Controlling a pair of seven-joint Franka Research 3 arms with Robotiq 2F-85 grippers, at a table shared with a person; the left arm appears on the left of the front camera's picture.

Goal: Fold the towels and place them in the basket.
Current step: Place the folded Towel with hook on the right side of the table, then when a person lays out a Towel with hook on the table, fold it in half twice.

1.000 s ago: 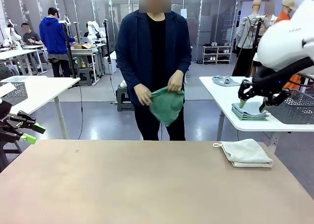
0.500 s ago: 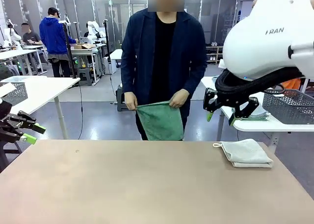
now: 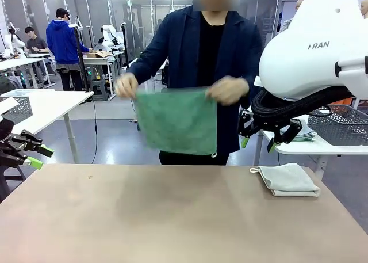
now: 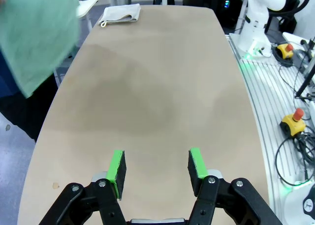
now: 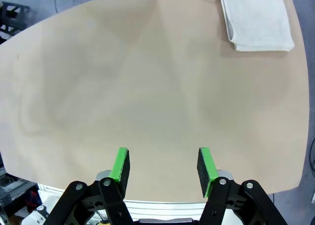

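Hovering over the desk [image 3: 172, 217] with both pairs of jaws parted and empty, my left gripper [image 4: 155, 168] and right gripper [image 5: 163, 168] hold nothing while a person [image 3: 207, 56] spreads the green towel [image 3: 175, 122] unfolded in the air beyond the desk's far edge. The cream towel [image 3: 289, 179] lies folded near the desk's far right corner. By my reckoning one fold is done, one is left, and neither towel is packed away.

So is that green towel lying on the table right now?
No, the person is holding the green towel spread out in the air, above the far side of the table.
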